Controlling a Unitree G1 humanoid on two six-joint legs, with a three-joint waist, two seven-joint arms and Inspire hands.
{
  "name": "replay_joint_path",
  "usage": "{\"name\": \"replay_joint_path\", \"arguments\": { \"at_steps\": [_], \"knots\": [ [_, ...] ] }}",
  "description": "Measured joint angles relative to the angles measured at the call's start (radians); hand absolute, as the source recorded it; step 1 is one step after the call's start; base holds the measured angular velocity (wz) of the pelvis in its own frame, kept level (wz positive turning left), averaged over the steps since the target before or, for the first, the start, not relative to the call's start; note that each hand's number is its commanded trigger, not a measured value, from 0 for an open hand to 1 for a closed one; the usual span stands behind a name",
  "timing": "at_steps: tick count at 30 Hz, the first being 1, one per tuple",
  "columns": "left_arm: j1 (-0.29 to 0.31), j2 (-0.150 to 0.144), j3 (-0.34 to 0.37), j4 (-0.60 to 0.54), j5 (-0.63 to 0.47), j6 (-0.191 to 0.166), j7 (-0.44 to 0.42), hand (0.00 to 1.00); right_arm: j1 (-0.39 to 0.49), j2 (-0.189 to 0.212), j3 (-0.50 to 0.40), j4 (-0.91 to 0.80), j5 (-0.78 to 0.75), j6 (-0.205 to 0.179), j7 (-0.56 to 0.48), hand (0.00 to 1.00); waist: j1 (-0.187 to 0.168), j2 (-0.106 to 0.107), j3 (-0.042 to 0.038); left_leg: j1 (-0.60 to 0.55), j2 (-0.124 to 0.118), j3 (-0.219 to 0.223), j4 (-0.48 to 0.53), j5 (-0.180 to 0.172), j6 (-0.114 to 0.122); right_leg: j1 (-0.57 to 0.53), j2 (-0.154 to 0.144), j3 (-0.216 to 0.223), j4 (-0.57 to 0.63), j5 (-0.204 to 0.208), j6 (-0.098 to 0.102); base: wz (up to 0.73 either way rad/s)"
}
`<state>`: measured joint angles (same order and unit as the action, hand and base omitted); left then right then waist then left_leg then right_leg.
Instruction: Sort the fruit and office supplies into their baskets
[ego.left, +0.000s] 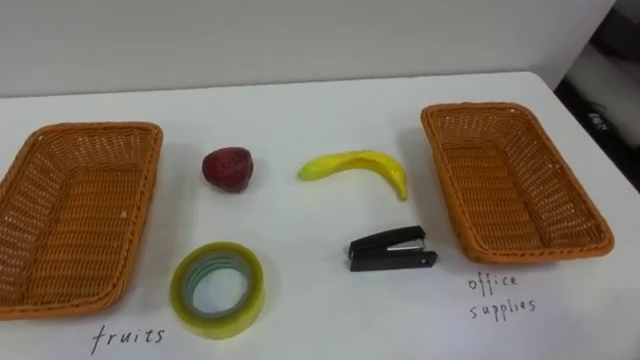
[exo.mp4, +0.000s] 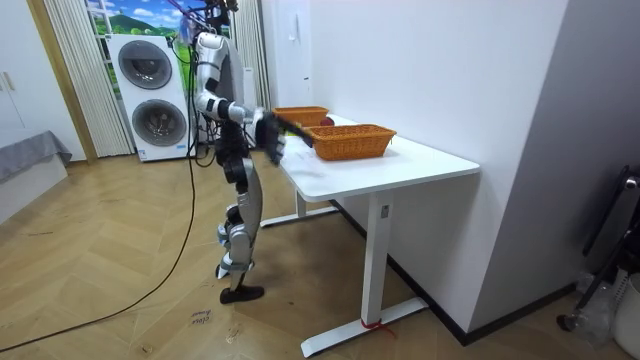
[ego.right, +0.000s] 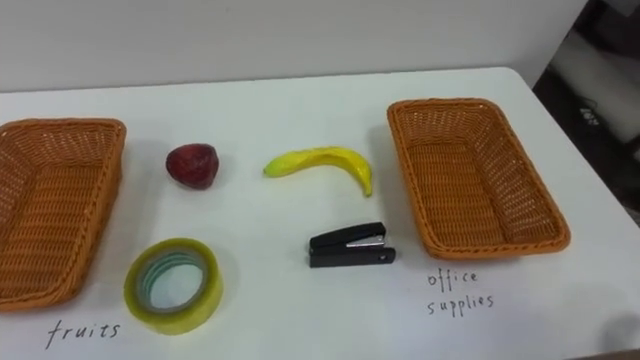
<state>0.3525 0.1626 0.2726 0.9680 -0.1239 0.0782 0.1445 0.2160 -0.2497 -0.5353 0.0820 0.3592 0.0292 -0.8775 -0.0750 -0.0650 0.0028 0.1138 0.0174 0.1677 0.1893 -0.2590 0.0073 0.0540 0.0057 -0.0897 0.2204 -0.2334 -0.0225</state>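
Note:
On the white table (ego.left: 300, 110) lie a dark red fruit (ego.left: 228, 168) and a yellow banana (ego.left: 358, 166) in the middle. Nearer me are a yellowish roll of tape (ego.left: 182, 285) and a black stapler (ego.left: 390, 248). An empty wicker basket (ego.left: 70, 220) stands at the left above the handwritten word "fruits" (ego.left: 128, 337). A second empty wicker basket (ego.left: 510, 180) stands at the right above "office supplies" (ego.left: 500, 295). In the room view I stand at the table's long side, my right hand (exo.mp4: 270, 135) raised at its edge, blurred.
The table stands against a white wall, its right end (ego.left: 575, 110) close beyond the right basket. In the room view, stacked washing machines (exo.mp4: 150, 95) stand behind me on a wooden floor (exo.mp4: 120, 300).

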Motion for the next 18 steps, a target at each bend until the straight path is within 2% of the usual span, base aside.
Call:
{"name": "replay_joint_path", "arguments": {
  "at_steps": [3, 5, 12, 14, 18],
  "knots": [
    [0.001, 0.003, 0.000, 0.037, 0.000, -0.020, 0.000, 0.00, -0.013, -0.003, 0.002, -0.095, -0.105, -0.036, -0.017, 0.00, 0.019, -0.005, -0.0008, -0.001, 0.001, 0.000, 0.001, 0.000, 0.000, 0.000, 0.000, -0.001, 0.000, 0.001, 0.000, 0.00],
    [0.001, 0.006, 0.000, 0.056, 0.007, -0.020, 0.001, 0.00, -0.022, -0.003, 0.002, -0.120, -0.141, -0.053, -0.027, 0.00, 0.026, -0.007, -0.0009, -0.002, 0.001, -0.001, 0.001, 0.000, 0.000, 0.000, 0.000, -0.003, -0.002, 0.001, 0.000, 0.02],
    [-0.003, 0.008, -0.001, 0.082, 0.008, -0.022, 0.002, 0.00, -0.042, -0.007, 0.004, -0.214, -0.211, -0.067, -0.030, 0.00, 0.034, -0.005, -0.0028, -0.003, 0.000, -0.007, 0.001, 0.000, 0.000, 0.000, -0.002, -0.010, -0.002, 0.001, 0.000, 0.01],
    [-0.011, 0.007, -0.001, 0.085, 0.008, -0.034, -0.001, 0.00, -0.053, -0.026, 0.005, -0.235, -0.216, -0.075, -0.027, 0.00, 0.040, -0.005, -0.0027, -0.002, 0.000, -0.006, 0.000, 0.001, 0.001, 0.000, -0.002, -0.010, 0.000, 0.001, 0.000, 0.00],
    [-0.012, 0.007, -0.001, 0.085, 0.009, -0.042, -0.006, 0.00, -0.054, -0.033, 0.006, -0.307, -0.265, -0.083, -0.012, 0.00, 0.042, -0.004, -0.0028, -0.001, 0.001, -0.005, 0.000, 0.001, 0.001, 0.001, -0.002, -0.011, 0.000, 0.001, -0.001, 0.00]
  ]
}}
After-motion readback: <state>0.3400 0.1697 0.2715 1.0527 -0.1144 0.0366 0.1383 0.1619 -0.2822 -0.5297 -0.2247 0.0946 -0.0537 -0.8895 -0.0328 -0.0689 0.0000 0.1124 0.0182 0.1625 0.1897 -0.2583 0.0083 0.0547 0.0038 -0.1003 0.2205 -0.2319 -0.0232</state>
